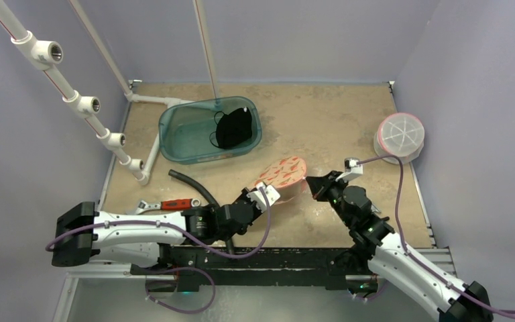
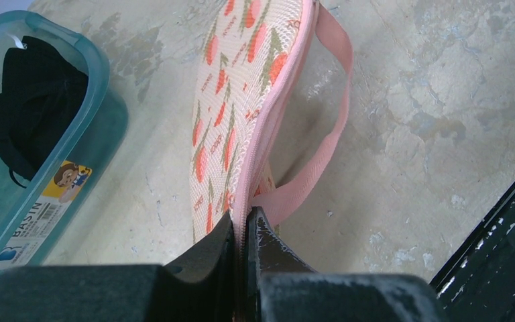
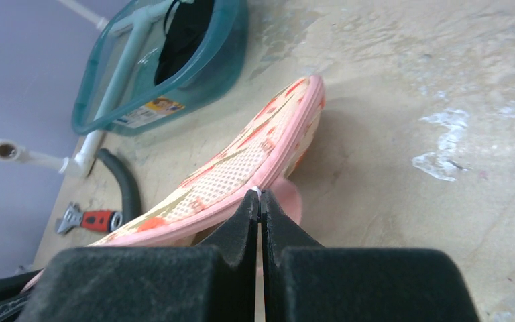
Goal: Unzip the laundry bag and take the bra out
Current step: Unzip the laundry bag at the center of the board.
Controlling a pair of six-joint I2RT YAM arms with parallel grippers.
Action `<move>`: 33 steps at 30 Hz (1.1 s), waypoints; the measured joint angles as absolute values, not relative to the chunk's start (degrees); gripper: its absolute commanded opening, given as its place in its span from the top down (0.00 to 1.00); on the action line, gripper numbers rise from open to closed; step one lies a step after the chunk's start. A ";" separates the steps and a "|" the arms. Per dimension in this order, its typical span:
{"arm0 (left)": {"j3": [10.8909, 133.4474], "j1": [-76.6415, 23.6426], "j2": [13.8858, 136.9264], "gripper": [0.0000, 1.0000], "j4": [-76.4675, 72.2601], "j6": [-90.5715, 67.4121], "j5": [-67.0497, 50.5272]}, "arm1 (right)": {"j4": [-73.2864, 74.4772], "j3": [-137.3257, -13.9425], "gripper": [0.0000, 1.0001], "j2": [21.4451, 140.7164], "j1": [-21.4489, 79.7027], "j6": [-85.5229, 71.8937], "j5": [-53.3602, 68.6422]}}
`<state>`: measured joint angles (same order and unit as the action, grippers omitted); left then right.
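The laundry bag (image 1: 285, 173), pink mesh with red-orange print, sits mid-counter, held between both arms toward the near edge. The left claw (image 1: 266, 193) comes in from the left and is clenched on the pink zip seam. The left wrist view shows it best: claw (image 2: 243, 225) tips are pinched tight on the bag (image 2: 231, 114) edge, with a pink strap (image 2: 322, 134) looping out to the right. The right claw (image 1: 312, 182) meets the bag from the other side. Its own camera shows the claw (image 3: 260, 198) clamped on the pink trim of the bag (image 3: 241, 157), with a shadow under the raised bag. Whether the zip is open, neither wrist view tells.

Behind and to the left is a teal basin (image 1: 174, 144) holding a black garment (image 1: 233, 127) with thin straps. I can't say for sure it's the bra. The left wrist view adds a label on the basin (image 2: 74, 127) wall.

There's bare counter (image 1: 322, 121) behind and to the right of the bag. A round white container (image 1: 399, 137) sits near the right edge. A black hose (image 1: 194, 184) and a red-handled wrench (image 1: 171, 204) lie just behind the left arm, and white pipes (image 1: 74, 94) line the left side. The top and left wrist views show the dark rail (image 1: 261, 255) along the near edge.
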<state>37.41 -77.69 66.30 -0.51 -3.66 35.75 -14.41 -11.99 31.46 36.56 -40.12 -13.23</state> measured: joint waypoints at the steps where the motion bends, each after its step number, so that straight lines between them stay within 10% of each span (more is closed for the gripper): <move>1: 37.12 -77.69 65.71 1.00 -0.51 -3.86 35.75 | -13.80 -11.99 1.00 31.22 36.58 -40.25 -14.39; 9: 36.07 -77.71 64.58 1.00 -0.34 -6.22 35.70 | -10.11 -11.99 1.00 28.77 36.60 -42.70 -20.60; 13: 34.76 -77.76 64.34 0.53 -0.75 -8.62 37.28 | -9.96 -11.38 1.00 26.39 36.58 -42.28 -19.27; 17: 34.00 -77.76 63.92 0.36 -0.21 -10.70 39.62 | -10.22 -10.68 1.00 25.21 36.34 -40.84 -17.41; 33: 47.57 -77.76 71.50 0.27 -6.13 -8.32 29.61 | -9.41 -10.68 1.00 24.56 36.32 -38.50 -12.47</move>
